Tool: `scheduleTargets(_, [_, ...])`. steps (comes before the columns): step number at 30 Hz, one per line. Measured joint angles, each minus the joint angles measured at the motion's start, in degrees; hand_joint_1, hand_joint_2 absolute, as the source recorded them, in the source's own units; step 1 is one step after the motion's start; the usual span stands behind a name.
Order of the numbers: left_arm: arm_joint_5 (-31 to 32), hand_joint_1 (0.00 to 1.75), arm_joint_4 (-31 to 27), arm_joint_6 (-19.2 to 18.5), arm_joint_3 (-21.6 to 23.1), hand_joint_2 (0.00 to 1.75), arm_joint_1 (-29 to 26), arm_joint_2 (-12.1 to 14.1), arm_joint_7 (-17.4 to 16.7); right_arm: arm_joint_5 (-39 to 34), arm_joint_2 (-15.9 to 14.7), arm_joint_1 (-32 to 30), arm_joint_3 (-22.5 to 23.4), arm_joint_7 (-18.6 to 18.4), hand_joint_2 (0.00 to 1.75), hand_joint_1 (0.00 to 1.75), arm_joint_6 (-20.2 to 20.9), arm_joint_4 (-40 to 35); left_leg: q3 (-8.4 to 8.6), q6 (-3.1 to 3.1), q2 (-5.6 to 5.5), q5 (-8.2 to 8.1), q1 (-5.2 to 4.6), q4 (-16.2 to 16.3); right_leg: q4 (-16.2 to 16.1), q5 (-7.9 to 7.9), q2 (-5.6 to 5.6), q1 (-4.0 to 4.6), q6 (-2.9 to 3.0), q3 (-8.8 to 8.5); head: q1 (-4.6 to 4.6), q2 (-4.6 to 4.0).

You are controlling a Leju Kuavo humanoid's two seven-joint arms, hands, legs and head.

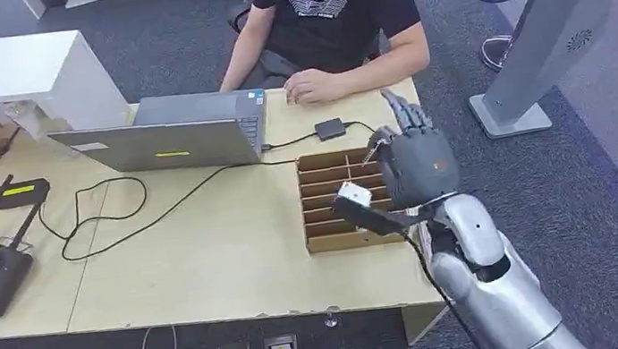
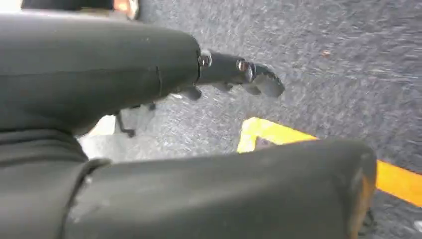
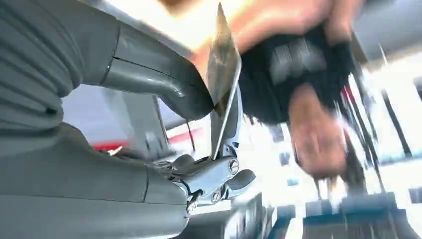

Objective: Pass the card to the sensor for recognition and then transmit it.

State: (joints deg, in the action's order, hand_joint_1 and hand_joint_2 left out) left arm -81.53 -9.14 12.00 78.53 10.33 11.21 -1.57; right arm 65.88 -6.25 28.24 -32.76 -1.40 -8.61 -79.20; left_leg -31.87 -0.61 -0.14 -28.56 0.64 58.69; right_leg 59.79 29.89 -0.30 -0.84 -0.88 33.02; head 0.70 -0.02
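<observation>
Left hand (image 2: 234,74) hangs over the floor, holding nothing, fingers look loosely apart. Laptop (image 1: 183,132) at the bench's (image 1: 208,260) far edge. Right hand (image 1: 416,160) raised over the slotted box (image 1: 341,202) near the right edge, thumb and fingers clamped on the card (image 3: 221,84), edge-on, long axis along the fingers. Small black sensor (image 1: 329,128), my guess, lies just beyond, toward the person (image 1: 329,9); right hand far nearer.

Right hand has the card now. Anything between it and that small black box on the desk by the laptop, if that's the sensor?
Nothing visible. The right hand pinches the card above the slotted cardboard box; the small black box lies just beyond on bare desk, its cable trailing aside.
</observation>
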Motion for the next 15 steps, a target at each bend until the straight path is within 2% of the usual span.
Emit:
scheduleTargets(3, [0.0,0.0,0.0,1.4,0.0,0.0,-0.11,-0.11,1.0,-0.52,-0.13,3.31,6.03,0.09,1.75,1.75,3.51,-8.65,0.05,0.0,-0.01,0.0,0.0,0.0,-0.02,0.01,-0.03,0.0,0.0,-0.05,0.04,0.0])
scheduleTargets(7, [1.05,0.0,0.0,1.0,0.0,0.0,-0.28,-0.15,1.02,-0.17,-0.24,3.61,10.86,-0.09,1.75,1.75,3.97,-15.44,0.04,0.0,0.02,-0.01,-0.01,0.0,-0.03,0.0,0.02,-0.01,0.0,-0.04,0.04,0.0])
scheduleTargets(15, [1.86,0.0,0.0,-0.46,0.0,0.0,-0.25,0.2,1.38,0.87,-0.68,3.78,16.88,-0.06,1.75,1.75,3.73,-21.07,0.06,0.0,0.06,-0.01,0.0,0.0,-0.02,0.0,0.02,0.0,0.01,-0.04,0.02,0.0])
